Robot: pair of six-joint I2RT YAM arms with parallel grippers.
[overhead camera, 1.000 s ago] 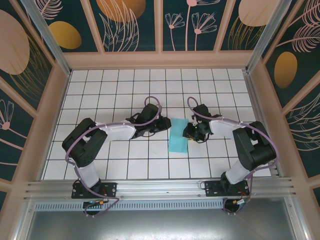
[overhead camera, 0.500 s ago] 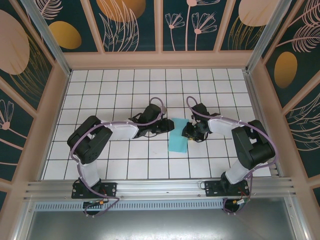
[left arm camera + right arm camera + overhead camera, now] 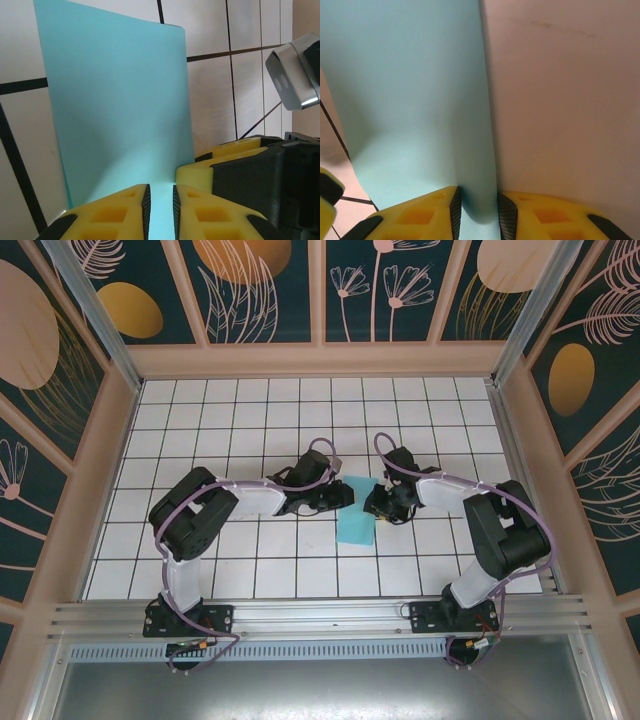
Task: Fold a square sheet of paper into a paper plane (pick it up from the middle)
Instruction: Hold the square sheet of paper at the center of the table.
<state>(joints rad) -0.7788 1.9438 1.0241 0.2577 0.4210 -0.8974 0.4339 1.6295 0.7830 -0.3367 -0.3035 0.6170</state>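
Paper (image 3: 357,527) sits below your left gripper and in the narrow slit of your right gripper (image 3: 478,212); both stand nearly closed, though you can't tell if the right one pinches it; between them it lies on the table (image 3: 250,552).

The sheet of paper (image 3: 357,515) lies on the table (image 3: 250,420), about midway between the left and right edges and slightly closer to the near edge than the far one. The left hand (image 3: 347,493) is just above the sheet's left side and the right hand (image 3: 373,502) is at its right edge. Only the right hand touches it. In the right wrist view the paper runs in between that hand's two fingers.
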